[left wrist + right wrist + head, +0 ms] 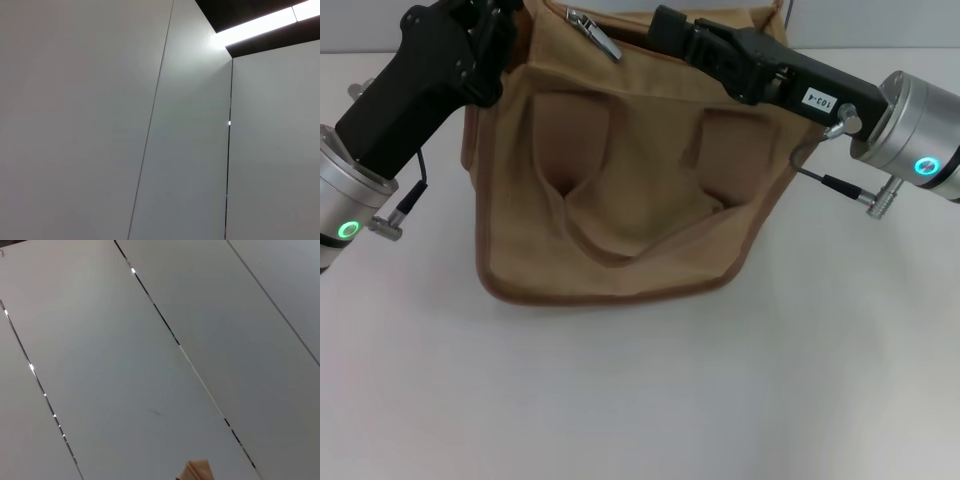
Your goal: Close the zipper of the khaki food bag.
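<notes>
Both grippers are placed at the top of the khaki food bag (pixel 620 190), which stands on the white surface (pixel 640 400). Left gripper (pixel 505 30): positioned at the bag's upper left corner, its tip cut off by the picture's edge; whether it is spread or pressed together cannot be told. Right gripper (pixel 665 30): laid along the bag's top edge from the right, just beside the zipper (pixel 595 32), whose silver pull tab is seen lying near the top left; it is pressed together. Pale panels are shown in the wrist views, with a small tan corner of the bag at the bottom edge of the right one.
</notes>
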`<state>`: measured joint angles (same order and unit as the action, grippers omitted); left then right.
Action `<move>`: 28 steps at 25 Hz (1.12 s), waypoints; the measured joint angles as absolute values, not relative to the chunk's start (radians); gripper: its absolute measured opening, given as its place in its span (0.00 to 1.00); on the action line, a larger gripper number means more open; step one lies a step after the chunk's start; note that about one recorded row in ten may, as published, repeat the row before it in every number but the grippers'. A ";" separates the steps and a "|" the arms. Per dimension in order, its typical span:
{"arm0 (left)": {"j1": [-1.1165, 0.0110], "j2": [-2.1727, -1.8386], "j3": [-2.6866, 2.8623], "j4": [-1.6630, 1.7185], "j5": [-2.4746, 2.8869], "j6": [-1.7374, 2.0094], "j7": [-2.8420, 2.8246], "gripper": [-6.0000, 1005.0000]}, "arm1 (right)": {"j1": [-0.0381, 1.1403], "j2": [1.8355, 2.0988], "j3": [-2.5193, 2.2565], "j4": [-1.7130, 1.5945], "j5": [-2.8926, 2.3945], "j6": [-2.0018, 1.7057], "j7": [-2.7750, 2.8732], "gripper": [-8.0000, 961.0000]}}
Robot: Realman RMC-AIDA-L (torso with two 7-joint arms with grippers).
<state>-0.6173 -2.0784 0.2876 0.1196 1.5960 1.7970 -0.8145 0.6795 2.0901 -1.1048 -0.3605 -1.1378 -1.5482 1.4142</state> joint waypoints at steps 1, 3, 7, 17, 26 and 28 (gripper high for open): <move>-0.618 -2.078 0.288 0.120 1.596 1.797 -0.814 0.03 | 0.683 2.090 -1.105 -0.361 -1.139 -1.548 1.404 0.07; -0.623 -2.079 0.288 0.120 1.596 1.798 -0.814 0.03 | 0.687 2.090 -1.107 -0.361 -1.140 -1.547 1.394 0.15; -0.634 -2.079 0.287 0.119 1.596 1.799 -0.814 0.03 | 0.692 2.090 -1.107 -0.358 -1.139 -1.535 1.393 0.28; -0.653 -2.080 0.287 0.115 1.596 1.800 -0.814 0.03 | 0.709 2.091 -1.132 -0.352 -1.137 -1.494 1.406 0.49; -0.655 -2.080 0.283 0.106 1.597 1.797 -0.814 0.03 | 0.722 2.091 -1.170 -0.350 -1.135 -1.525 1.448 0.55; -0.655 -2.080 0.283 0.106 1.597 1.796 -0.814 0.03 | 0.718 2.091 -1.169 -0.352 -1.135 -1.532 1.463 0.54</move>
<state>-0.6550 -2.0801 0.2827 0.1058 1.5969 1.7957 -0.8145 0.7182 2.0908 -1.1687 -0.3518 -1.1351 -1.5321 1.4629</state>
